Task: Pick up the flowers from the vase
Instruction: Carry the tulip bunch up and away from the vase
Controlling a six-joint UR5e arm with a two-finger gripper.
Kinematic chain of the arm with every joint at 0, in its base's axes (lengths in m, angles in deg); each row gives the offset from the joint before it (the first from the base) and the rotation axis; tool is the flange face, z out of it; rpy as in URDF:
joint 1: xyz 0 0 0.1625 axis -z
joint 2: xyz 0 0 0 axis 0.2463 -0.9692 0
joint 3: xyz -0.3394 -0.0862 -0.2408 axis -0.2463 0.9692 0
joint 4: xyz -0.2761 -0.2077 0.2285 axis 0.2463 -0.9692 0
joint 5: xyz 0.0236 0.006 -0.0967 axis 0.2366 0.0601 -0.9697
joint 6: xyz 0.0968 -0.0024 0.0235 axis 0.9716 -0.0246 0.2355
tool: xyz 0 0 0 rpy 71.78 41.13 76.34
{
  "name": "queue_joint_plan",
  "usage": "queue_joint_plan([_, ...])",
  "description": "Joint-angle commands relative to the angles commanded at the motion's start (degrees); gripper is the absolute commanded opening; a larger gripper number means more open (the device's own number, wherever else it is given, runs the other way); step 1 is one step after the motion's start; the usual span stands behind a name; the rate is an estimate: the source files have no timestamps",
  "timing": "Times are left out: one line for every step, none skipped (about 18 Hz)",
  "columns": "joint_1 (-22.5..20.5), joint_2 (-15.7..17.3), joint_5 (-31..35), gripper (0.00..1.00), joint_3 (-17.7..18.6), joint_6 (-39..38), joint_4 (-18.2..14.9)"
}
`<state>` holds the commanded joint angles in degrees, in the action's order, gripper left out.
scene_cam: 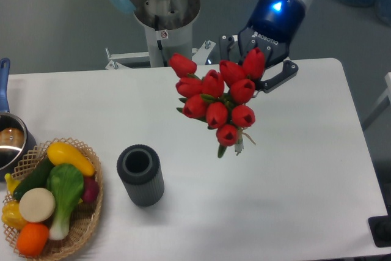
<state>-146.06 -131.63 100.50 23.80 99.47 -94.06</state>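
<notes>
The gripper [259, 77] is closed on the flowers [217, 102], holding the red bunch in the air above the middle of the white surface [293, 169], stems pointing down. The vase [140, 175] stands upright and hollow, well apart to the lower left. A basket [85, 224] of vegetables sits at the surface's left edge, with a metal pot [9, 145] just behind it. The right half of the surface lies bare to its rounded far corner.
</notes>
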Motion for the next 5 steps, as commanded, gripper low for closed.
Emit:
queue_joint_plan([0.00, -0.09, 0.09, 0.26, -0.09, 0.00, 0.00])
queue_joint_plan([0.00, -0.09, 0.09, 0.26, -0.09, 0.00, 0.00])
queue_joint_plan([0.00, -0.09, 0.09, 0.26, -0.09, 0.00, 0.00])
queue_joint_plan([0.00, -0.09, 0.17, 0.26, -0.09, 0.00, 0.00])
queue_joint_plan([0.00, -0.09, 0.18, 0.26, -0.09, 0.00, 0.00])
